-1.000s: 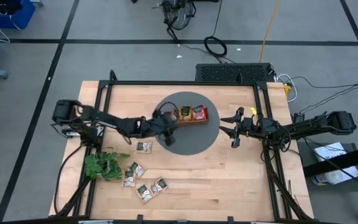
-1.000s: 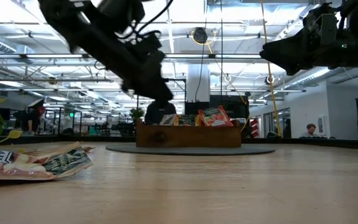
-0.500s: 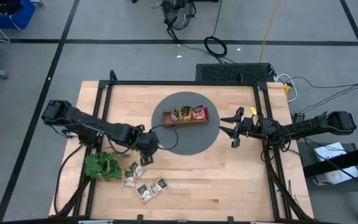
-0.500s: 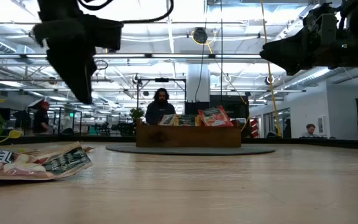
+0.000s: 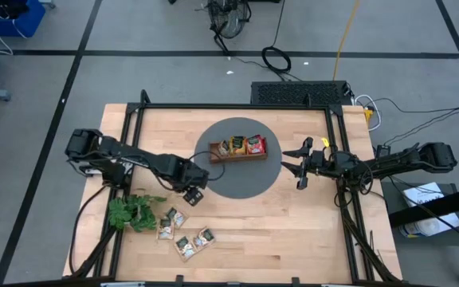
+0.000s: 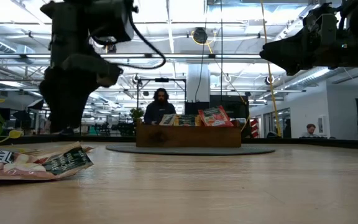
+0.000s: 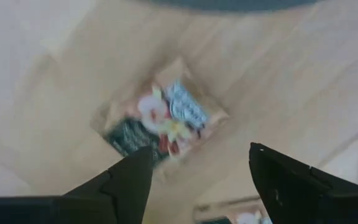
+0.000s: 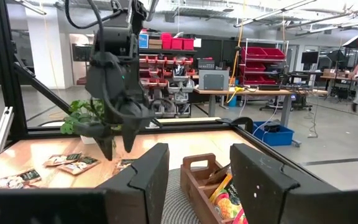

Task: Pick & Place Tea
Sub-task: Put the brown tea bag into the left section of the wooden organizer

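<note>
Far left on the table: plant sprig (image 5: 131, 212), not a target. Next to it, loose tea sachets (image 5: 183, 237) scattered flat on the bare wood near the front edge, pale with dark green print; nearest one (image 7: 160, 123) lies directly under the left gripper (image 5: 193, 194), slightly ahead of the fingertips in the left wrist view, one corner toward the fingers so its diagonal runs roughly across the gap. Left gripper hovers above it, at the edge of the grey round mat (image 5: 249, 185), fingers spread apart, nothing between them; looks like a straight descent would put the sachet between the pads, maybe a small wrist turn needed to meet a flat edge, not a corner. Middle: wooden tray (image 5: 237, 149) on the mat, already holding red and orange-yellow sachets. Right: right gripper (image 5: 301, 163) waits beside the mat, well apart from the loose sachets, fingers parted, holding nothing. Left arm clearly nearer, so this pick is its job.
</note>
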Robot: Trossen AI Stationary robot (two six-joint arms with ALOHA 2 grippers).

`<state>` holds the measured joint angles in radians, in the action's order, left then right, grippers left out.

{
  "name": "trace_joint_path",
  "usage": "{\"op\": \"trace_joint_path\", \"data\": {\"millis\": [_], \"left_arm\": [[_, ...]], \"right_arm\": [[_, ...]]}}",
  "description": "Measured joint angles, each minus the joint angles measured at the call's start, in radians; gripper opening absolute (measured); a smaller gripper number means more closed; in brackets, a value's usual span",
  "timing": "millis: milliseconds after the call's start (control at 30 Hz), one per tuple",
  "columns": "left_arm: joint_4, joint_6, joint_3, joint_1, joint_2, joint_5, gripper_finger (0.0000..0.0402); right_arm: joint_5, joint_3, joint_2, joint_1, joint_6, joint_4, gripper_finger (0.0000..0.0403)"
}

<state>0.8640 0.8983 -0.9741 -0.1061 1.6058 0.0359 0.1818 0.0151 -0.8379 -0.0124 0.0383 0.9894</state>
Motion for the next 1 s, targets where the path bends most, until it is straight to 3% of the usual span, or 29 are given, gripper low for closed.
{"op": "trace_joint_path", "data": {"millis": [200,467,700,800,967,1000], "left_arm": [[-0.015,0.175,0.000,0.031,0.033,0.033,0.0267],[-0.064,0.131,0.000,0.027,0.045,0.110,0.0267],[-0.072,0.107,0.001,0.023,0.063,0.026,0.0260],[-0.068,0.108,0.001,0.019,0.059,0.024,0.0205],[-0.069,0.104,0.001,0.004,0.061,0.026,0.0036],[-0.068,0.098,0.001,-0.001,0.061,0.025,0.0019]], "right_arm": [[0.000,0.000,0.000,0.000,0.000,0.000,0.0155],[0.000,0.000,0.000,0.000,0.000,0.000,0.0155],[0.000,0.000,0.000,0.000,0.000,0.000,0.0155],[0.000,0.000,0.000,0.000,0.000,0.001,0.0155],[0.000,0.000,0.000,0.000,0.000,0.000,0.0155],[0.000,0.000,0.000,0.000,0.000,0.001,0.0155]]}}
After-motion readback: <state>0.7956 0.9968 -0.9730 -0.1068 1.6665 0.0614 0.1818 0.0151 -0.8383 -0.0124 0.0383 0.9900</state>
